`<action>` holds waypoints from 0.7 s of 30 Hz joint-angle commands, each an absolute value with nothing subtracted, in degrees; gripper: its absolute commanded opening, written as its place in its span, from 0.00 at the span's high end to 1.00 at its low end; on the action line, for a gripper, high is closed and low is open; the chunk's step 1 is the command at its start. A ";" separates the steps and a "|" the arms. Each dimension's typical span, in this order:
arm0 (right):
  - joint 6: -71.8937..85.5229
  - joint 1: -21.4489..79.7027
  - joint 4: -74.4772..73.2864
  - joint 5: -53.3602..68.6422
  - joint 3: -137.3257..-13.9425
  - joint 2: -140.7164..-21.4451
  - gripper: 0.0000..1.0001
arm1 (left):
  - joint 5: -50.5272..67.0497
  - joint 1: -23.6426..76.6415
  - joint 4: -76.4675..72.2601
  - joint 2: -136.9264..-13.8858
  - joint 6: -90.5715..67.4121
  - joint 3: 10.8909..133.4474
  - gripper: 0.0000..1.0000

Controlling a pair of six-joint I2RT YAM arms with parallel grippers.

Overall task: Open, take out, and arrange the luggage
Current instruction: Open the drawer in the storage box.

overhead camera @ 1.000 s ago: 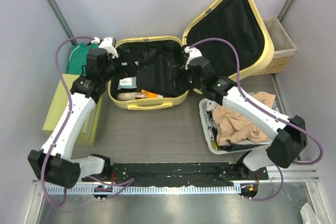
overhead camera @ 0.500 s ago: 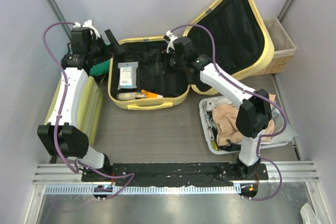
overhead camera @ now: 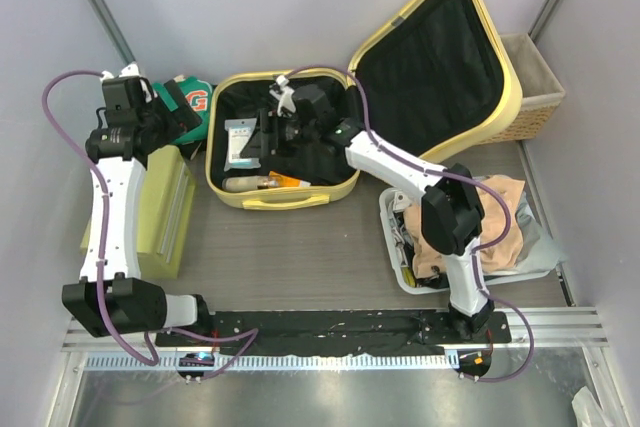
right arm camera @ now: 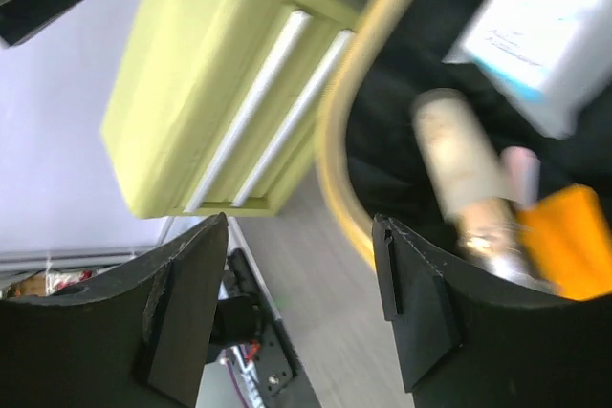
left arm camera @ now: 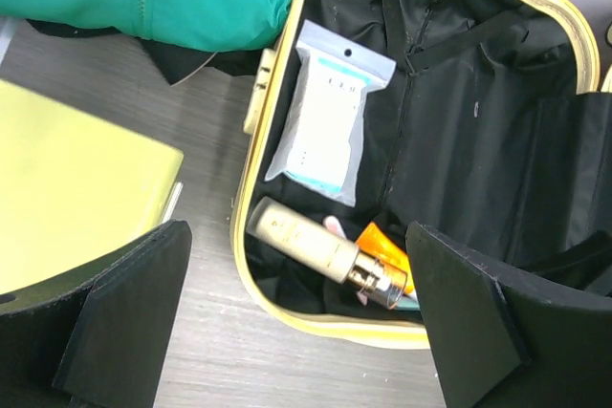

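The luggage (overhead camera: 283, 199) is lying open at the far middle of the table, its base flat and its lid (overhead camera: 440, 57) leaning up to the right, showing black lining. In the left part of the base a white pouch (overhead camera: 241, 142) is lying, with a beige bottle (overhead camera: 245, 183) and an orange tube (overhead camera: 287, 181) resting along the near wall. The right gripper (right arm camera: 298, 274) is hovering over the base beside the pouch, its fingers standing apart with nothing between them. The left gripper (left arm camera: 296, 293) is hanging just left of the luggage, jaws spread wide and holding nothing. A green garment (overhead camera: 190, 99) is lying at the far left, and a yellow-green box (overhead camera: 150, 212) is sitting nearer. On the right, a tray (overhead camera: 400, 267) is holding a beige garment (overhead camera: 450, 237), and a wicker basket (overhead camera: 535, 87) is standing beyond the lid.
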State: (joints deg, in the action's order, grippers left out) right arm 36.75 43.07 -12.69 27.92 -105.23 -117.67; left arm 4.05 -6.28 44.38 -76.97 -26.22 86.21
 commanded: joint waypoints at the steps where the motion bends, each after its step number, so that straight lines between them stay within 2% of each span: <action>1: 41.30 47.54 2.16 28.22 -103.63 -116.81 0.31 | 7.02 -8.08 47.53 -75.15 -23.73 85.87 0.00; 8: 49.03 51.41 19.06 25.05 -93.34 -118.39 0.34 | 9.41 -8.61 46.59 -67.69 -21.98 82.27 0.00; 13: 52.11 54.40 26.09 23.91 -91.32 -119.88 0.28 | 6.51 -8.79 47.81 -66.36 -18.37 81.13 0.00; 17: 55.45 56.24 29.62 23.29 -91.58 -122.77 0.28 | 1.50 -10.01 44.83 -64.43 -17.31 77.00 0.00; 21: 55.72 57.48 29.01 23.64 -96.13 -126.29 0.32 | 3.95 -13.00 39.74 -63.02 -19.42 72.43 0.00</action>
State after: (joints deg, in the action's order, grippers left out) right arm 53.56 55.96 23.99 24.56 -91.42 -123.42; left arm 4.08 -10.22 44.88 -64.23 -19.09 75.81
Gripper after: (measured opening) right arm 0.698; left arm 0.995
